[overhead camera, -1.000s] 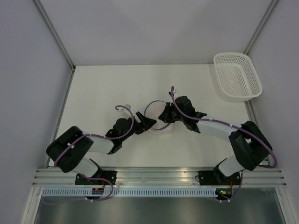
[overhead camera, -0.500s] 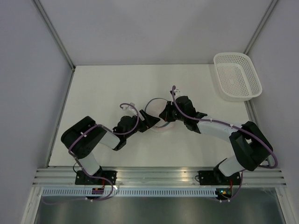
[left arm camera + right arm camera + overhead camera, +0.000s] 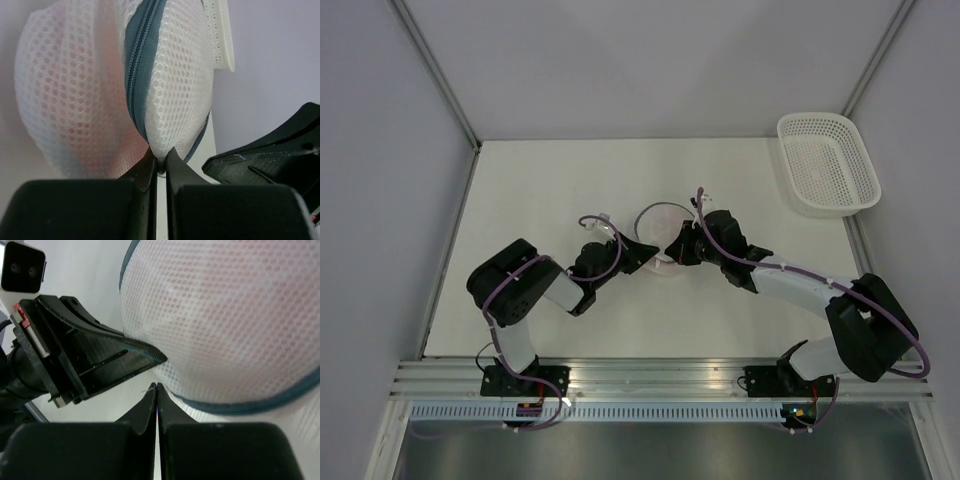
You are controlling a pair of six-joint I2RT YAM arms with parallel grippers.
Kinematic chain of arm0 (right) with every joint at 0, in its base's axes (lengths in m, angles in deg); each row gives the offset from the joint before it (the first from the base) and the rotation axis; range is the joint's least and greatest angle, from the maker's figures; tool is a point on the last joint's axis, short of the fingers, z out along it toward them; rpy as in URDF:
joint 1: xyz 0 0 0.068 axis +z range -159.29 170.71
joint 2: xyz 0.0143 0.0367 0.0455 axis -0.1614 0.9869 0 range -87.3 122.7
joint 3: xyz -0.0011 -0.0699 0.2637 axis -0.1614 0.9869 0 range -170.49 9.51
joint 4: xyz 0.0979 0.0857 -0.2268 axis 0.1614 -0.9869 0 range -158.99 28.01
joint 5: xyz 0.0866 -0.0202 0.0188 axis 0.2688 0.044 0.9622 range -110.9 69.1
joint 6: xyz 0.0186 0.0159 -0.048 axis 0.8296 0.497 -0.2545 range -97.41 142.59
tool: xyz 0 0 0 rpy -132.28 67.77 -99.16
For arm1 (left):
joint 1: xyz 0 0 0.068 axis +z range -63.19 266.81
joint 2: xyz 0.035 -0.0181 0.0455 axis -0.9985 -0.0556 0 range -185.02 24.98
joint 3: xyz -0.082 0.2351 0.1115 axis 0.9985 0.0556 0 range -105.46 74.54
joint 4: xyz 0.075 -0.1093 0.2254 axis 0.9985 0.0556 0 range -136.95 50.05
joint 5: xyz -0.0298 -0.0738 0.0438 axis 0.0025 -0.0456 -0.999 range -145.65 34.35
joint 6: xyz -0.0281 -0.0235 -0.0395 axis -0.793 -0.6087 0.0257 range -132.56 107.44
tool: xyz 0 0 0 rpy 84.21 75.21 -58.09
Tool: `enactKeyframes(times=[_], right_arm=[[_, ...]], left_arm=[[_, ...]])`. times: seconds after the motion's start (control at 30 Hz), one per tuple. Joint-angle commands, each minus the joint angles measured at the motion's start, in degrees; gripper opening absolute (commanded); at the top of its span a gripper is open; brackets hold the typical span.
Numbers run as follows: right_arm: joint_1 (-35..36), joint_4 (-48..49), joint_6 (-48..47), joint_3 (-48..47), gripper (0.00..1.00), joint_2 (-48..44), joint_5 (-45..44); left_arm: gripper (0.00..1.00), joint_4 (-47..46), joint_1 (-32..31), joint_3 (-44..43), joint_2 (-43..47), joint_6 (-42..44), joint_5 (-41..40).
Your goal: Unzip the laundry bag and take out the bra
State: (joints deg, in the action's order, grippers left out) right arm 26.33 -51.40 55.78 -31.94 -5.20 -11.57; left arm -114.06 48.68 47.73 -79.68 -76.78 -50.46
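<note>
Well, not much is done yet, by my reading; the laundry bag (image 3: 660,225) sits in the middle of the table (image 3: 540,190) between my two arms, and its grey zipper (image 3: 134,75) is shut along all the length I can see; the bra (image 3: 65,105) is inside, a salmon-pink blush behind the mesh; opening the zip and drawing the garment out are both left to do. The left gripper (image 3: 160,162) has its jaws closed on a pinch of the bag's edge; the right gripper (image 3: 157,390) has its jaws pressed together just above the bag's edge, and whether they hold a pull tab or any mesh I cannot tell. The bag is a puffy drum of white honeycomb netting, translucent and soft, edged in grey woven tape; the white basket (image 3: 825,165) at the far right corner is stiff perforated plastic.
</note>
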Motion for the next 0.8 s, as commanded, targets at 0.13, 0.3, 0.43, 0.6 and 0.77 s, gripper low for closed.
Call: enactKeyframes(times=[0.13, 0.3, 0.43, 0.6, 0.77], right_arm=[[0.1, -4.4, -2.0, 2.9, 0.01, -13.0, 1.0], [2.2, -10.3, -3.1, 4.8, 0.28, -21.7, 0.6], [10.9, -15.2, -2.4, 3.9, 0.44, -24.0, -6.0], [21.1, -17.9, 0.3, 2.0, 0.45, -21.5, -20.3], [28.4, -16.9, 3.8, 0.1, 0.42, -17.1, -29.6]], left_arm=[[0.02, -4.1, 0.3, 2.9, 8.2, -1.8, 1.0], [0.02, 15.6, -1.3, 2.6, 19.4, -5.1, -2.7], [0.02, 32.2, -4.0, 0.1, 27.4, -8.5, -6.9], [0.02, 58.7, -6.0, -8.6, 33.9, -12.4, -11.3], [0.02, 63.9, -7.6, -10.5, 35.9, -13.7, -12.4]])
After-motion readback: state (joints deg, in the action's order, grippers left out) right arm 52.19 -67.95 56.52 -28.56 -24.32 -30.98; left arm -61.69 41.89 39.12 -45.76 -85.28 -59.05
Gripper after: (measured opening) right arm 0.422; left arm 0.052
